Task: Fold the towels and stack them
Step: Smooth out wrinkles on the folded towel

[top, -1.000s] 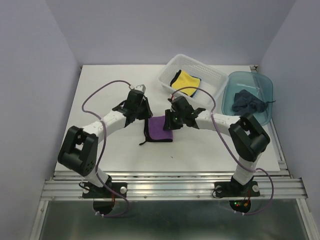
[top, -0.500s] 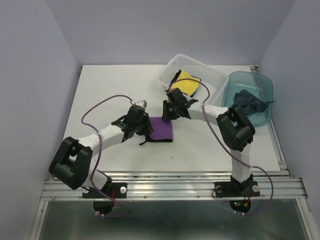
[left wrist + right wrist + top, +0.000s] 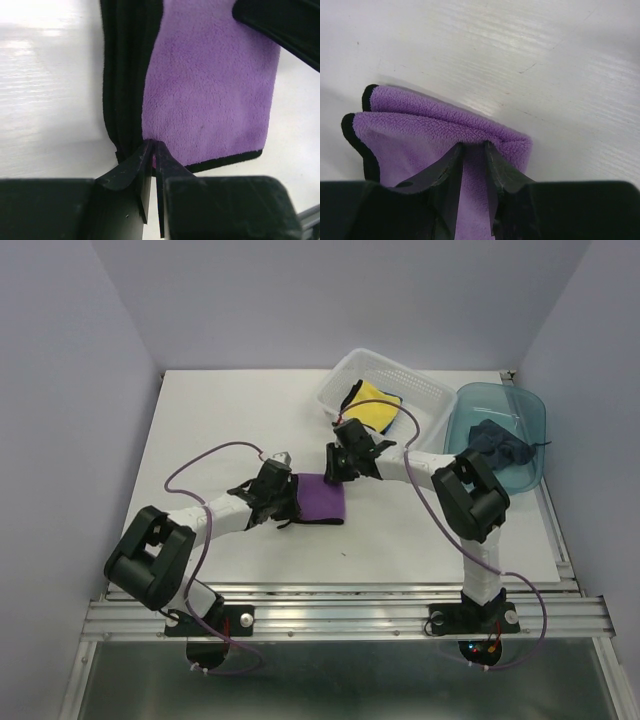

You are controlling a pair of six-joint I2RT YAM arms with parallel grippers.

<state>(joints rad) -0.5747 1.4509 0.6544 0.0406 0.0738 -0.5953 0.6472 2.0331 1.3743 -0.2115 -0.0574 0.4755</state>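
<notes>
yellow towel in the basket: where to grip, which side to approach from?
Pinch the yellow towel in its exposed middle, coming straight down from above. It lies low inside the white basket, whose walls block a side approach. Its black-hemmed left edge sits against the basket wall, so a gripper probably has little room there.

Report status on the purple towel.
Left gripper shut on purple towel's hemmed edge. Right gripper slightly open at its fold. Towel folded, flat on table. Yellow towel in basket, dark towel in bin, both apart.
</notes>
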